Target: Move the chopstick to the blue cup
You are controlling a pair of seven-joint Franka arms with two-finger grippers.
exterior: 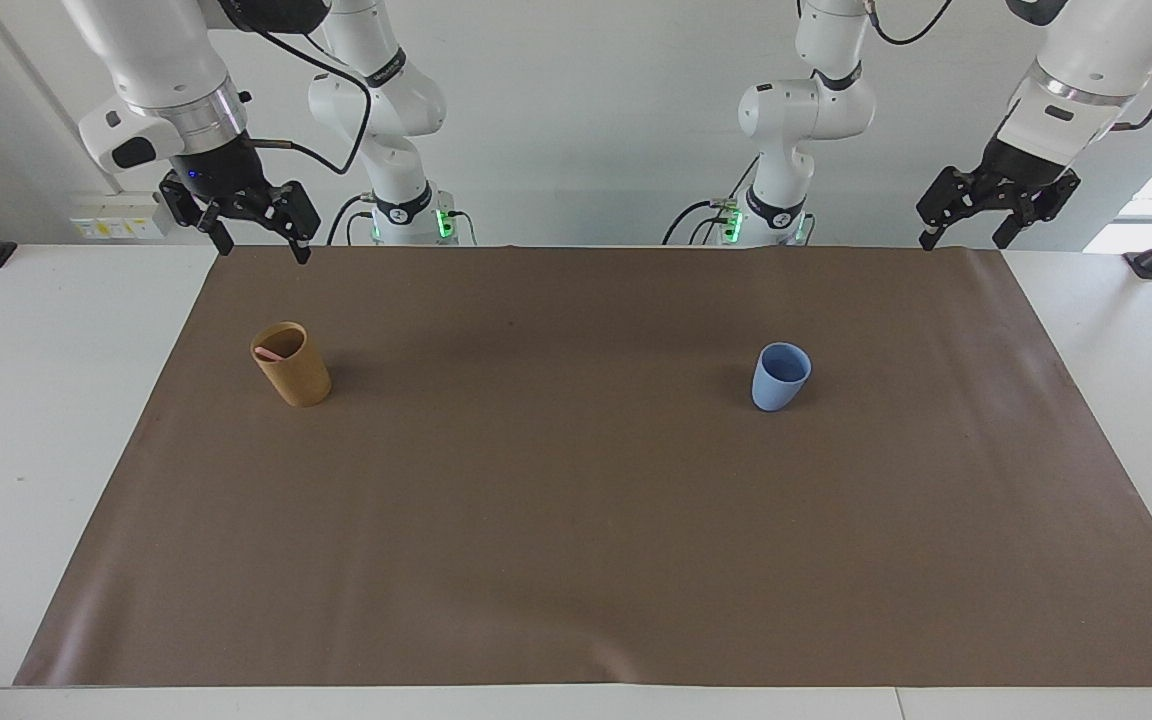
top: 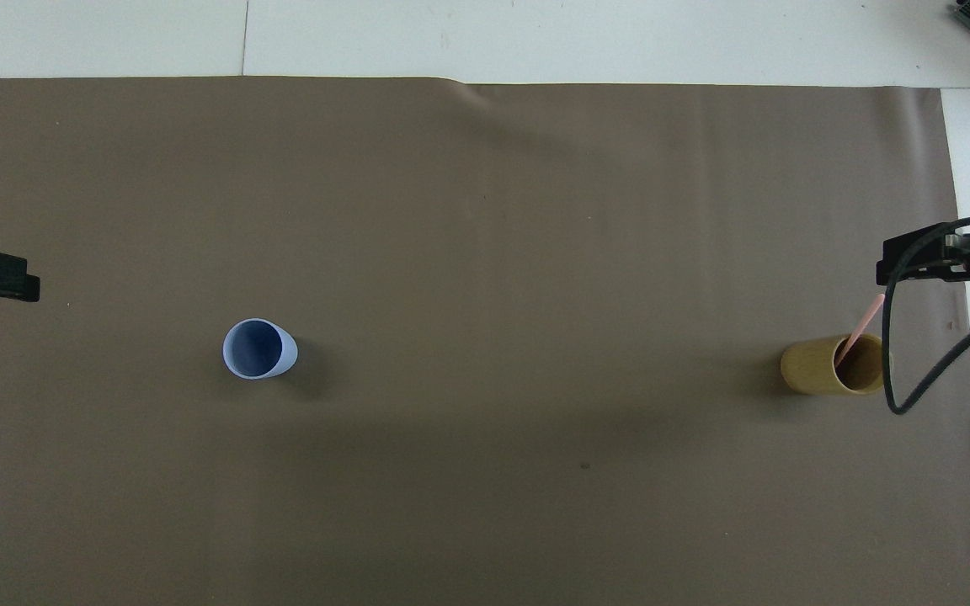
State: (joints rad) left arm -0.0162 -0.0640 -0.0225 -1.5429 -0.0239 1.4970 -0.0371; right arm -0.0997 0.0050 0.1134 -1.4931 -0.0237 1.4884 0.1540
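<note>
**Both grippers hanging open over the mat's left and right ends**

The brown mat (exterior: 576,520) is lying wide and bare between the cups. Under the right gripper (exterior: 258,232), jaws apart, the tan cup (exterior: 292,364) is holding the chopstick (exterior: 268,353). The left gripper (exterior: 966,232), released, is hanging well to the left of the blue cup (exterior: 780,376).

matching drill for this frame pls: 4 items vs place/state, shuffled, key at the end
1. chopstick
2. blue cup
3. tan cup
4. right hand

a. empty, toward the left arm's end
b. open, raised over the mat's edge
c. leaning inside the tan cup
d. upright, toward the right arm's end

Pairs: 1-c, 2-a, 3-d, 4-b
</note>
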